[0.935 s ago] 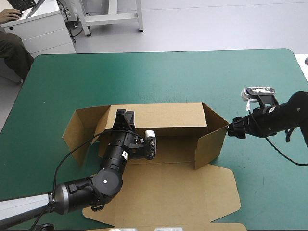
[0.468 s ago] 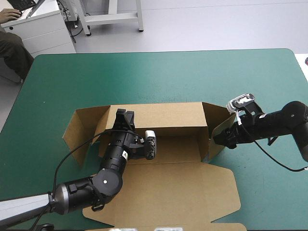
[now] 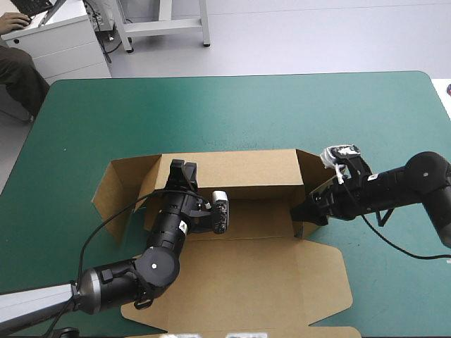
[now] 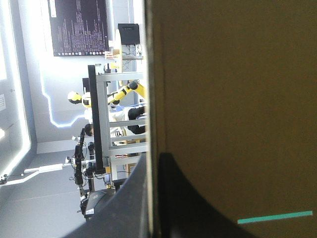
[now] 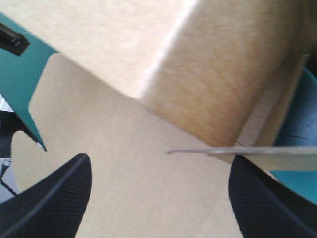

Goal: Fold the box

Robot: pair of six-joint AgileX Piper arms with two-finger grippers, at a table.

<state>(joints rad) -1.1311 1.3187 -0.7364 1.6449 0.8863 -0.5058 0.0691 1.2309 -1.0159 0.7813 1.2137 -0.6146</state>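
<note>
Box place: on the table, left of middle and nearer the near edge than the far one, well clear of the right edge.
Box look: brown cut board, half raised (more tray than sheet by now).
Back wall: upright, running along the table's length.
Left flap: splayed out toward the table's left edge, not turned in.
Right flap: swung part-way inward across the box's right end.
Lid: flat on the cover, reaching out to the near edge.
Left gripper: all but closed over the back wall's top edge near its left end, board pinched between the fingers.
Right gripper: fingers wide apart with nothing held, nosed against the right flap.
Step, as judged: turning the right flap in while steadying the back wall.
Risk, slide: whole box shoved toward the left edge, caused by pushing harder than the left pinch can resist.
Risk, spring-back: right flap likely to swing out again on release, being stiff and untucked.
Risk, crease: board buckling off its score line, caused by a push landing low or at an angle.
Risk, wall: back wall tipped or torn at the pinch if twisted by that sideways load.
</note>
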